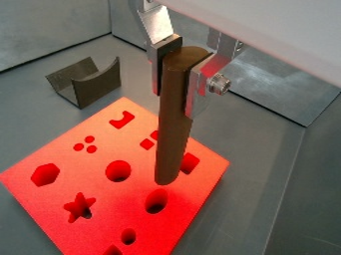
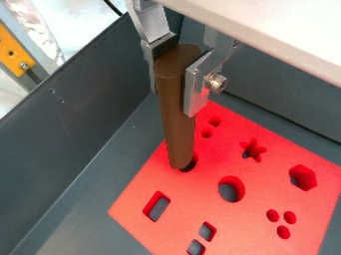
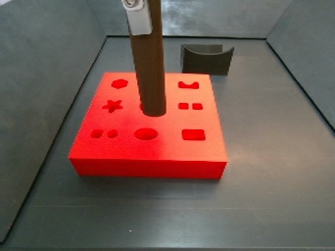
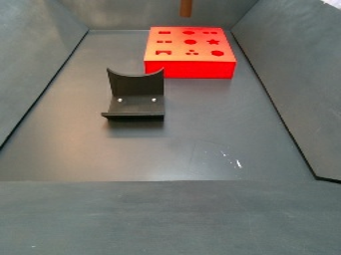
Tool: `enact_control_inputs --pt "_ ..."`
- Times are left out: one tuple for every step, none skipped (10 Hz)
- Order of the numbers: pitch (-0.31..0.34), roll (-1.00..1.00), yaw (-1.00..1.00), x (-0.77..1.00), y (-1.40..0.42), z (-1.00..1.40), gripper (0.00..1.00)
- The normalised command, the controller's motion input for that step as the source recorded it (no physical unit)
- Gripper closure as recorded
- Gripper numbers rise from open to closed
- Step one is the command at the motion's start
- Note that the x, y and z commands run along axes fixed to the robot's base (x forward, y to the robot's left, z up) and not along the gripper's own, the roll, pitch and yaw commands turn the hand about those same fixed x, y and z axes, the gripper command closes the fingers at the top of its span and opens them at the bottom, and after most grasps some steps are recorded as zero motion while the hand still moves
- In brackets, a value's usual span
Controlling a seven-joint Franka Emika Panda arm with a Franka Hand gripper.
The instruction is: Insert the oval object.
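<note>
A: Item one, wrist views?
B: Two-finger gripper [image 1: 182, 62] with flat silver fingers [image 1: 162, 52], clamped on the top of a long, slim, dark brown oval rod [image 1: 174, 115]. Rod upright; lower end over the flat red block with shaped cut-outs [image 1: 54, 149], in the air above the holes. Same grip in the wrist view from the opposite side: gripper [image 2: 178, 62], rod [image 2: 174, 110], its lower end above a hole near the block's [image 2: 320, 214] edge.

A: Item two, side views?
B: Rod [image 3: 145, 59] hangs vertical above the red block [image 3: 151, 157] and its holes. Gripper [image 3: 136, 4] barely in frame at the top. Short dark grey block with a curved notch [image 3: 206, 58] sits behind, toward the far edge of the grey tabletop [image 3: 262, 206], apart from the red block.

A: Remaining view?
B: Red block [image 4: 190, 55] near the far edge; rod [image 4: 184, 8] partly cropped above it. Dark L-shaped fixture [image 4: 134, 95] stands mid-table, well apart.
</note>
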Motion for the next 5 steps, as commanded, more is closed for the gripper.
enact_control_inputs --pt "0.0 0.03 0.0 0.0 0.0 -0.11 1.0" --pt "0.0 0.07 0.05 0.0 0.0 -0.32 1.0" --pt "0.0 0.11 0.06 0.0 -0.07 -0.37 1.0" --pt "0.0 0.16 0.12 0.0 -0.17 -0.42 1.0" --pt "0.0 0.18 0.13 0.0 -0.2 -0.41 1.0"
